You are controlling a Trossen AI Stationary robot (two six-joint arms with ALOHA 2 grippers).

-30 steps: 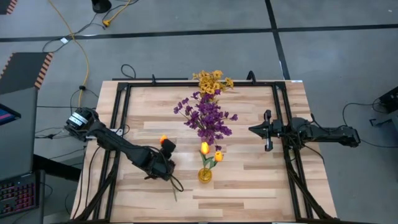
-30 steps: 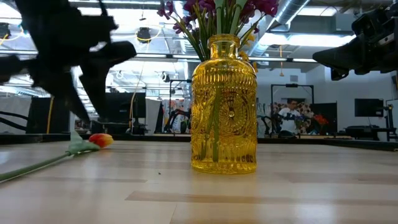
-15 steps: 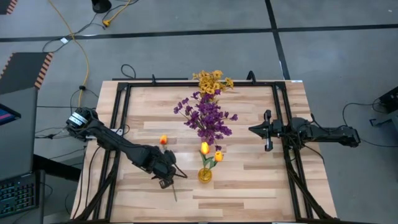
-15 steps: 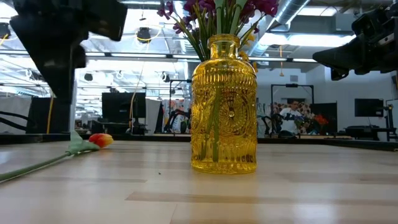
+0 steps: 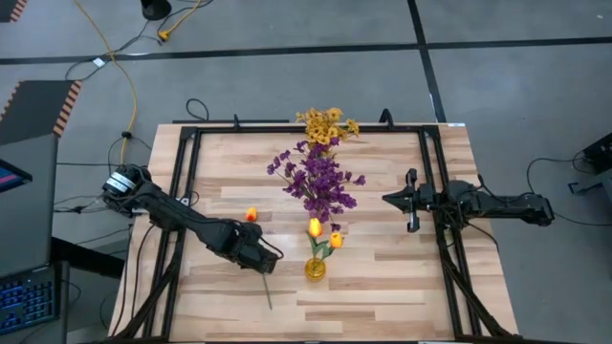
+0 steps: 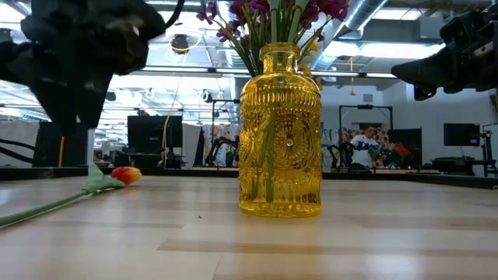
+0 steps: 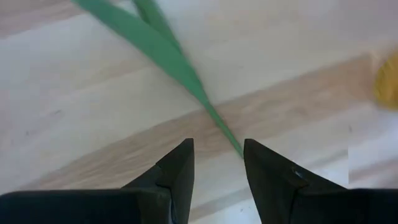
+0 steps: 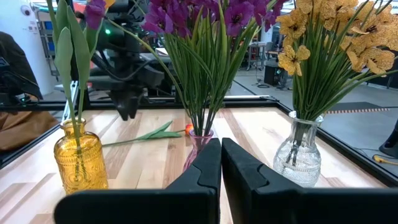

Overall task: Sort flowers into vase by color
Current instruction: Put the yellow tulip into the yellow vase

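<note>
One yellow-orange tulip (image 5: 251, 216) lies flat on the table, left of the yellow vase (image 5: 315, 268); its green stem (image 5: 265, 287) runs toward the near edge. My left gripper (image 5: 271, 256) is open above that stem. In the left wrist view its fingers (image 7: 184, 163) stand on either side of the stem (image 7: 214, 117) without touching it. The yellow vase (image 6: 281, 132) holds two upright tulips (image 5: 315, 226). Purple blossoms (image 5: 320, 182) fill a pink vase, and yellow clustered blooms (image 5: 327, 124) fill a clear vase (image 8: 305, 155). My right gripper (image 5: 411, 201) waits, shut, right of the vases.
The three vases stand in a line down the table's middle, from near to far. A black frame (image 5: 182, 191) runs along the table's left, far and right sides. Bare wood lies near the yellow vase and between the vases and my right arm.
My left gripper has moved from beside the lying tulip's bloom toward the near edge, along the stem, and has turned over it. The tulip lies where it was. My right arm has kept still.
</note>
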